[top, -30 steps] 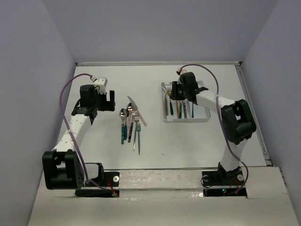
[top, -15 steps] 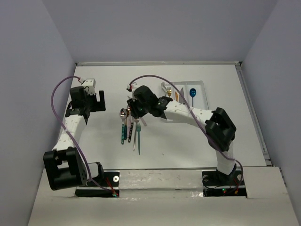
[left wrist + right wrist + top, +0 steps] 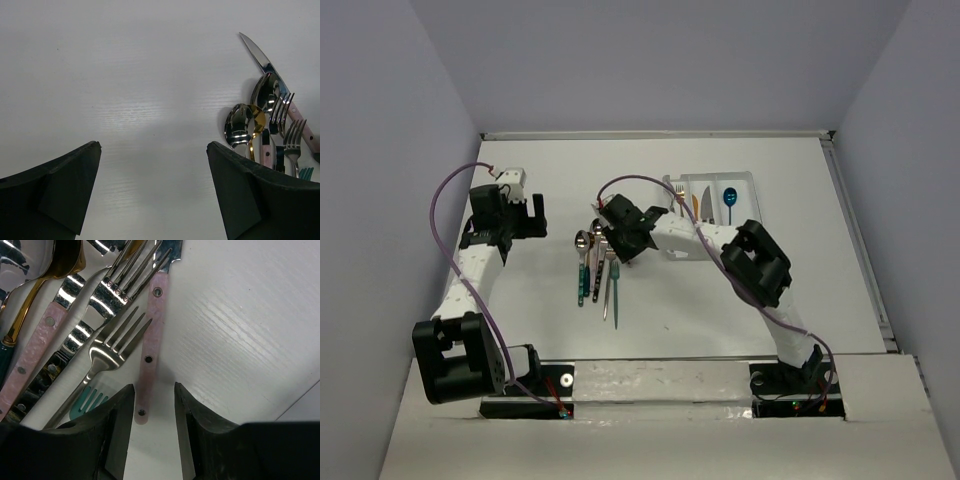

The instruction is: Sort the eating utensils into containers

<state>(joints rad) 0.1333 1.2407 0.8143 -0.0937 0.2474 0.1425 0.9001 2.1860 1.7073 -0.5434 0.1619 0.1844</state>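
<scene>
— Where does your right pincer (image 3: pixel 152 400) sit?
— Low over the heap of utensils (image 3: pixel 592 268) on the bench (image 3: pixel 700 300). Its fingers are a narrow way apart, either side of the pink-handled knife (image 3: pixel 150 340), not yet closed on it.
— And your left pincer (image 3: pixel 152 150)?
— Spread wide, holding nothing, left of the heap.
— The tray (image 3: pixel 712 175)?
— Right of the heap, with a blue spoon (image 3: pixel 729 195) in it.

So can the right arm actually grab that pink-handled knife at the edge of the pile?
Probably yes. The right arm has its open jaws astride the handle end of the pink-handled knife, with bare table on one side; a silver fork lies close on the other.
</scene>
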